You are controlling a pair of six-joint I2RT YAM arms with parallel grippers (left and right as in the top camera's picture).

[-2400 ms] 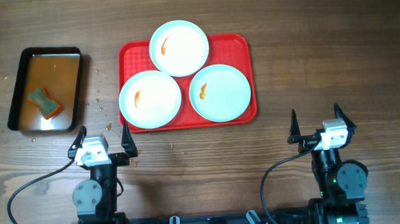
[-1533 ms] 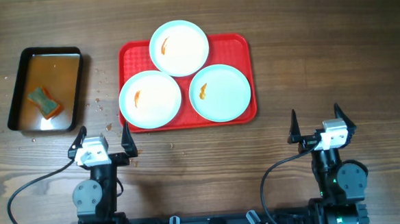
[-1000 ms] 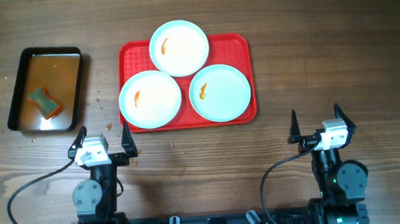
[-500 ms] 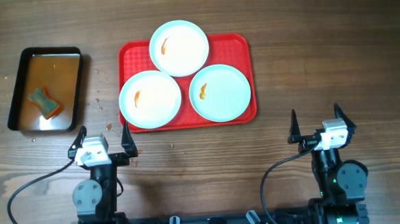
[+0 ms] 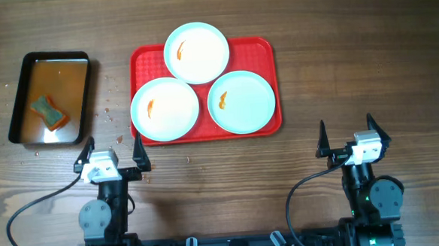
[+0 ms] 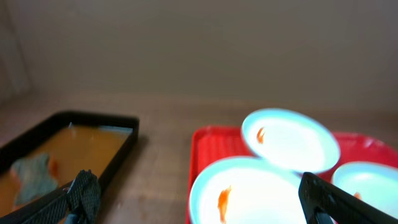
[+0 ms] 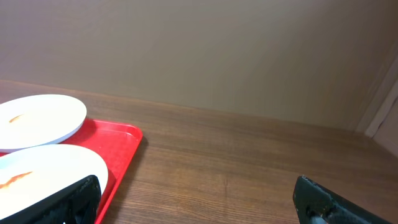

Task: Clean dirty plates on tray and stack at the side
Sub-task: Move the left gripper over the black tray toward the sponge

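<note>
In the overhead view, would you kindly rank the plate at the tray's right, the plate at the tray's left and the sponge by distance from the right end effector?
Nearest to the right end effector first:
1. The plate at the tray's right, ahead and leftward.
2. The plate at the tray's left, farther along the tray.
3. The sponge, in the black pan, far left.

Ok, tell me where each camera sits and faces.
Overhead: above the table, straight down on red tray, black pan, open left gripper and right gripper.
Left wrist: behind its gripper, facing forward at pan and tray; own fingertips low.
Right wrist: behind its gripper, facing forward past tray corner; own fingertips low.
All three share the tray.
</note>
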